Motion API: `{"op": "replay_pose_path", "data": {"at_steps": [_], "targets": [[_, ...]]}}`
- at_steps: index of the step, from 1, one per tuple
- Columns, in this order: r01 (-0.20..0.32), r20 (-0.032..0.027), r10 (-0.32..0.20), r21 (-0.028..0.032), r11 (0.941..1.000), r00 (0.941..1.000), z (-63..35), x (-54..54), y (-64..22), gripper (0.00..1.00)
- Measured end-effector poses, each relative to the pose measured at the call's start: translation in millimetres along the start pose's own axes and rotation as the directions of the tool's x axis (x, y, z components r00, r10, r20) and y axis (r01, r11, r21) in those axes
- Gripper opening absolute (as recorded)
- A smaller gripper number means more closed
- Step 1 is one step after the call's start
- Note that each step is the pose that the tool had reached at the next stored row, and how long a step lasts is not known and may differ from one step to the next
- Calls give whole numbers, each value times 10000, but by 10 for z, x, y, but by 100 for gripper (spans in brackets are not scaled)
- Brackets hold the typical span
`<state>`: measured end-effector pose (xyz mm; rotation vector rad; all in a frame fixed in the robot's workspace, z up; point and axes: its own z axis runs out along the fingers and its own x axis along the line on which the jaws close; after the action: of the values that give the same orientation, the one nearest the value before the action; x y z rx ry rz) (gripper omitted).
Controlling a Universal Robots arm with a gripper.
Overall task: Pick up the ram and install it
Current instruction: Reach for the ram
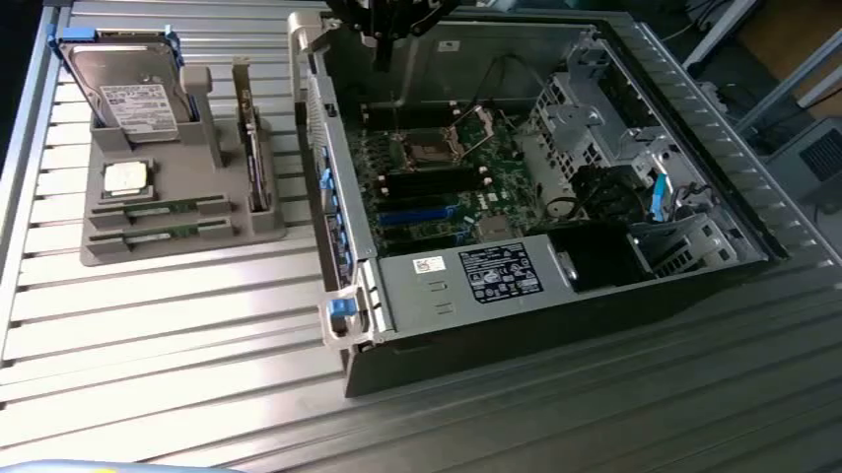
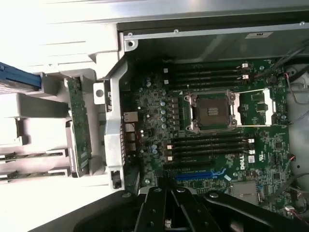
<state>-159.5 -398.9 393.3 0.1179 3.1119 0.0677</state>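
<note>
Now, gripper (image 1: 383,61): fingers together, empty, over motherboard (image 1: 441,182).
Ram (image 1: 165,208): two sticks in grey holder (image 1: 256,233), well apart from gripper.

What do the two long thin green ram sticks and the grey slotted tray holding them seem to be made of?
Both ram sticks, one and its twin, look like matt green circuit board, probably fibreglass laminate. The grey tray looks like moulded or printed plastic: even, dull grey with no glint; painted metal can't be excluded.
</note>
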Motion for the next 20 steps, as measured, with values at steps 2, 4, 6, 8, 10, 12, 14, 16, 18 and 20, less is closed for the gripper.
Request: {"op": "replay_pose_path", "data": {"at_steps": [2, 4, 6, 8, 10, 12, 14, 16, 18, 20], "targets": [[-1, 1, 1, 0, 10000, 10000, -3, 102, -8, 10], [0, 1, 0, 0, 10000, 10000, -4, 131, -10, 10], [-1, 1, 1, 0, 10000, 10000, -4, 155, -11, 10], [0, 1, 0, 0, 10000, 10000, -5, 178, -13, 10], [0, 1, 0, 0, 10000, 10000, -6, 222, -17, 10], [-1, 1, 1, 0, 10000, 10000, -8, 263, -20, 10], [-1, 1, 1, 0, 10000, 10000, -9, 322, -24, 10], [0, 1, 0, 0, 10000, 10000, -10, 350, -26, 10], [0, 1, 0, -1, 10000, 10000, -11, 380, -29, 10], [-1, 1, 1, 0, 10000, 10000, -13, 455, -34, 10]]}}
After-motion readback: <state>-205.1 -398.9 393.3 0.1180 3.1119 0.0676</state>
